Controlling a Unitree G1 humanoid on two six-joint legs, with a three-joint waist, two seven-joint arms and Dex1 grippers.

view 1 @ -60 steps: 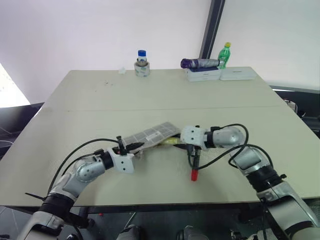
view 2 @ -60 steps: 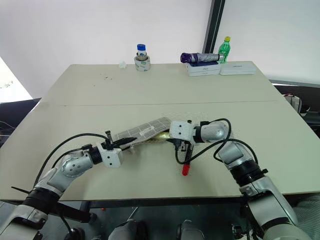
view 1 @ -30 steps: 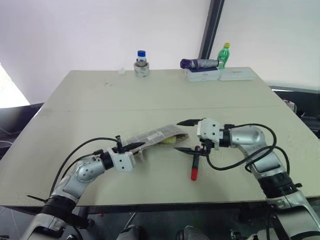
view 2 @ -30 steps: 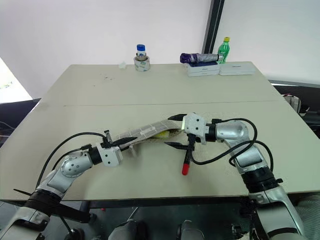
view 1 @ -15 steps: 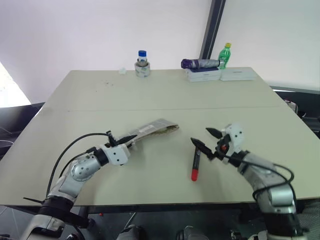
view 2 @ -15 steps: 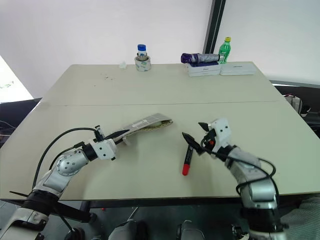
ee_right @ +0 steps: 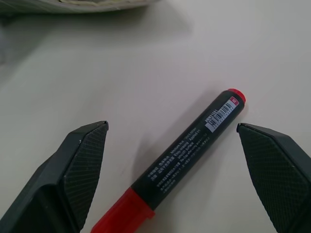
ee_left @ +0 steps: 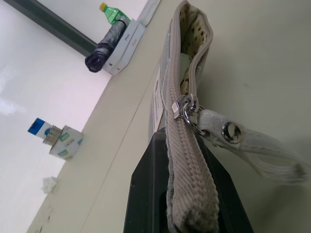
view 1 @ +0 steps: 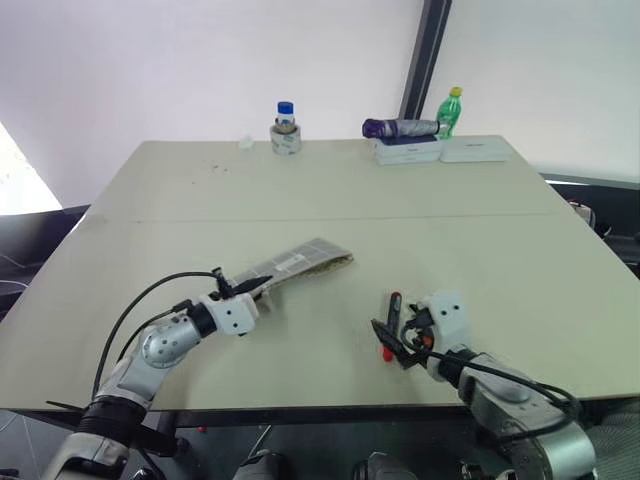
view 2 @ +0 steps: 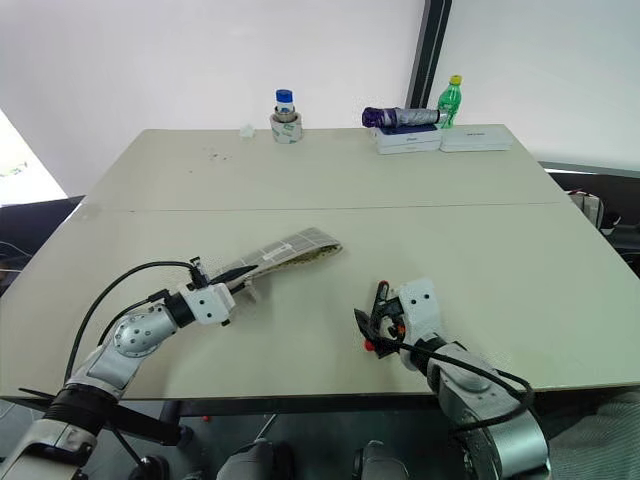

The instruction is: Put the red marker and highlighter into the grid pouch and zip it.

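Your left gripper [view 1: 262,287] is clamped tight on the near end of the grid pouch [view 1: 300,263], pinching the zipped edge, so the pouch stands on its long edge and runs away from you toward the far right across the table [view 1: 200,200]. Through the left wrist camera you see the metal zip pull [ee_left: 185,108] sitting partway along, with the white strap [ee_left: 252,145] trailing off it onto the table. Beyond the pull the mouth gapes open, showing a dotted lining and something pale tucked inside; whether that is the highlighter you cannot tell.

Over on the right, your right gripper [view 1: 396,332] hangs low at the near edge of the table, its fingers [ee_right: 80,165] spread wide. The red marker [ee_right: 184,155] lies flat on the table right between them, touched by neither. Its black barrel points away toward the pouch and its red cap comes toward you, label side up.

The marker is well apart from the pouch, to its near right. At the far edge stand a blue-capped jar [view 1: 285,128] on the left and, on the right, a green bottle [view 1: 451,108] beside a dark folded umbrella [view 1: 398,127] lying on white boxes [view 1: 440,148].
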